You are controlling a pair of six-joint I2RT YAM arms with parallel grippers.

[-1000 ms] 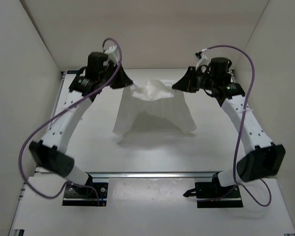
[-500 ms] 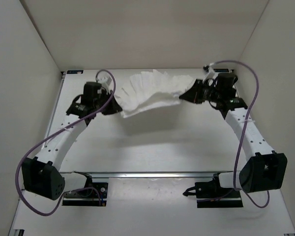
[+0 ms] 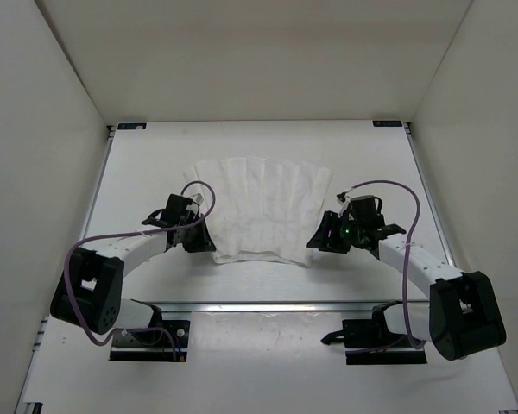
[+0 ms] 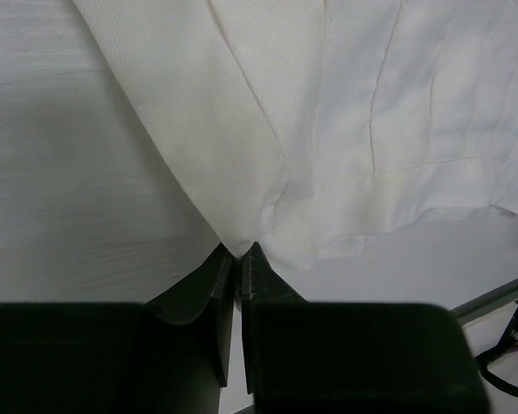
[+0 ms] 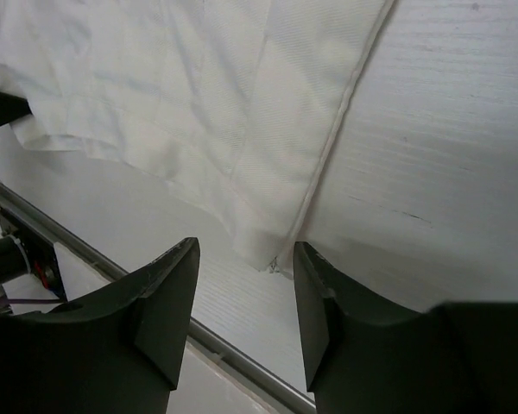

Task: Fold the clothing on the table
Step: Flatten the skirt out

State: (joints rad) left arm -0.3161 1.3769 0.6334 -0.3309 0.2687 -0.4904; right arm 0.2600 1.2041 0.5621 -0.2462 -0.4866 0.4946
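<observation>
The clothing (image 3: 263, 207) lies spread flat and fan-shaped in the middle of the table (image 3: 155, 155), pleats running from its wide far hem to a narrower near hem close to the near edge. The left gripper (image 3: 200, 241) sits at its near-left corner and the right gripper (image 3: 318, 241) at its near-right corner, both low over the tabletop. From above, those two corners show just beside the gripper tips, but the grip cannot be read there.

The wrist cameras show more. On the left, the fingers (image 4: 203, 293) stand almost together with only a thin slit between them, and the point of the cloth corner reaches right to their tips; whether it is pinched I cannot tell. On the right, the fingers (image 5: 164, 302) stand wide apart, and the hemmed corner lies on the table between them, touching neither.

A metal rail (image 3: 259, 305) runs along the near edge, and a purple cable (image 3: 78, 250) loops from each arm. White walls surround the table.
</observation>
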